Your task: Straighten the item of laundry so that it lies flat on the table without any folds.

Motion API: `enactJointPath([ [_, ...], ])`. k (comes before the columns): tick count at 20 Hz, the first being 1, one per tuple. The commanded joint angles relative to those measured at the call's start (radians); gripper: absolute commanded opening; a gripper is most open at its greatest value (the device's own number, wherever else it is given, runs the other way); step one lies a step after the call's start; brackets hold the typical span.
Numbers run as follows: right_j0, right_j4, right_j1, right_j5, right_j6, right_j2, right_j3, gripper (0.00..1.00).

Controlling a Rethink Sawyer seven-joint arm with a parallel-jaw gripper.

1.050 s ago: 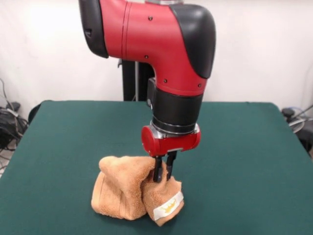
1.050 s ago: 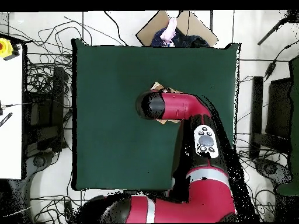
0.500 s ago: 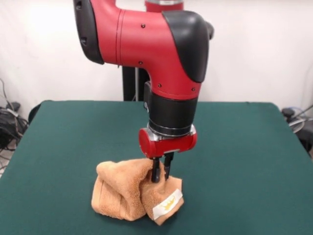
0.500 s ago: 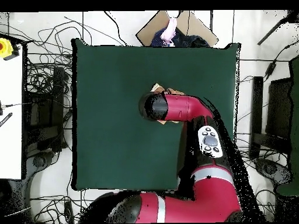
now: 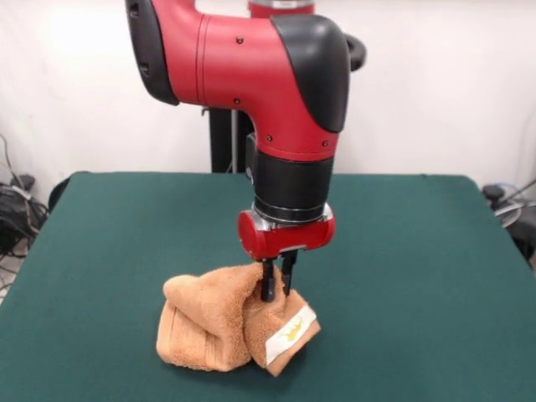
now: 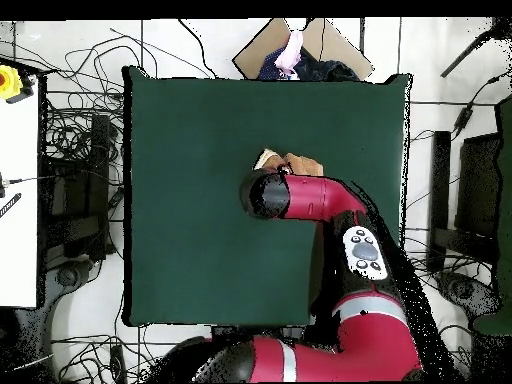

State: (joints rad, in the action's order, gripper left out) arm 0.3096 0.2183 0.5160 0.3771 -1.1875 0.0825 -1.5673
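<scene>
Front view: low, close, tilted down across the green worktop (image 5: 419,251) toward the arm (image 5: 276,84). Overhead view: high, straight down, whole worktop (image 6: 190,200). Shared: worktop, arm (image 6: 320,200).

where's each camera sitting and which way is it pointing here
Front view: across the table, tilted down, facing the robot; shows the red arm coming down and its tool shut on the bunched towel.
Overhead view: above, looking straight down; shows the arm reaching from the bottom edge, covering most of the towel.
Both share the table, arm and towel.
</scene>
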Motion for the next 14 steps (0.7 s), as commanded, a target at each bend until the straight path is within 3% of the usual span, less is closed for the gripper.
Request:
enactJointPath([
  [1, -0.015, 0.009, -0.04, -0.024, -0.189, 0.028, -0.143, 0.0],
  [8, -0.01, -0.001, -0.026, -0.03, -0.181, 0.033, -0.19, 0.0],
  [14, 0.052, 0.103, 0.045, 0.002, 0.032, 0.11, -0.182, 0.0],
])
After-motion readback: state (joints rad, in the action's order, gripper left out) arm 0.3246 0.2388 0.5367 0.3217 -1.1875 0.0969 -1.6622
